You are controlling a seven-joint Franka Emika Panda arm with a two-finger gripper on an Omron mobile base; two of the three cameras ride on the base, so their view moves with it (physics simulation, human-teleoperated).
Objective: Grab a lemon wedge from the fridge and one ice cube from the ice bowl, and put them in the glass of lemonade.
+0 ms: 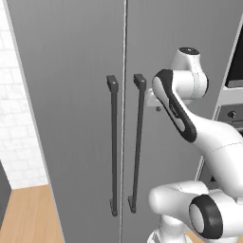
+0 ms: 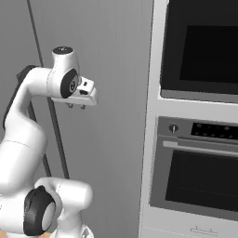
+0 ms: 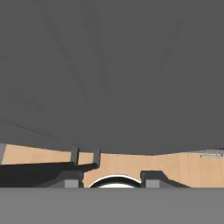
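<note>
Fridge [image 1: 71, 118] filled the left base view, both grey doors closed, its two dark bar handles [image 1: 114, 147] side by side at the middle seam. The gripper [image 2: 76, 106] hung at the right door's face, at about three o'clock from the handles, holding nothing; its jaws stood partly spread. The oven [image 2: 200, 181] stood beside the fridge, at three o'clock.

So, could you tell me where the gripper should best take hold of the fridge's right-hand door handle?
Probably mid-bar on the right-hand handle, coming straight from the front with the gripper: the bar is long, vertical and stands off the closed fridge door.
</note>
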